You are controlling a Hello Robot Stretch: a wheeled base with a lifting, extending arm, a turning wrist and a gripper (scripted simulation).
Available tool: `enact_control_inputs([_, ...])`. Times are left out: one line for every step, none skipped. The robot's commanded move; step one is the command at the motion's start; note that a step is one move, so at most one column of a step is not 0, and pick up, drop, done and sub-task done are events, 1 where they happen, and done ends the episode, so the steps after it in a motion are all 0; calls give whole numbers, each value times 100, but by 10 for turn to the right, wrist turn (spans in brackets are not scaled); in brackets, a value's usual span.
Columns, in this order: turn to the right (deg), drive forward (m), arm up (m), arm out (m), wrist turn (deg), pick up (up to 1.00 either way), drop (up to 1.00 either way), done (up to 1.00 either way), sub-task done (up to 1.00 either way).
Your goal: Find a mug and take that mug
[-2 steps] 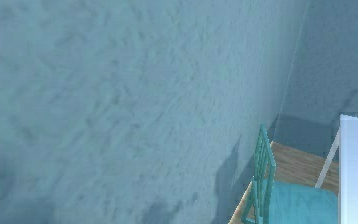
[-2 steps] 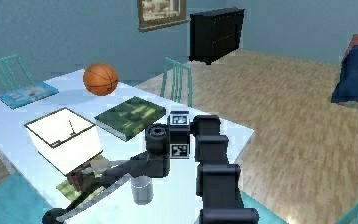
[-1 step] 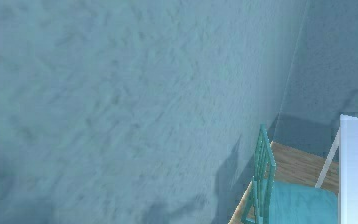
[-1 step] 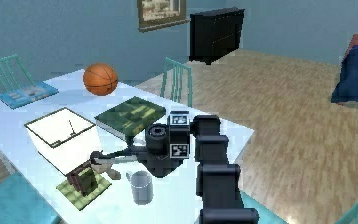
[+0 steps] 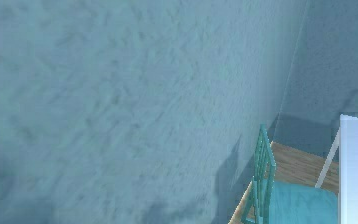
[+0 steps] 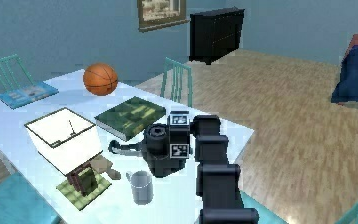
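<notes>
A small grey cup, mug-like in shape (image 6: pixel 140 187), stands on the white table (image 6: pixel 47 110) near its front edge. My gripper (image 6: pixel 120 150) reaches out over the table from the dark arm (image 6: pixel 215 170), with its fingers pointing toward the arm side view's left, just above and left of the cup. Tabletop things lie at and behind the fingers, so I cannot tell whether the gripper holds anything.
The table also carries a white-shaded lamp (image 6: pixel 60 135), a green book (image 6: pixel 130 116), a basketball (image 6: pixel 101 79) and a blue book (image 6: pixel 29 95). Teal chairs (image 6: pixel 177 80) (image 5: pixel 272 180) stand at it. A black dresser (image 6: pixel 217 33) stands far off. A teal wall (image 5: pixel 137 100) is close ahead.
</notes>
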Motion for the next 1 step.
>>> enact_control_inputs([0, 0, -30, 0, 0, 0, 0, 0, 0])
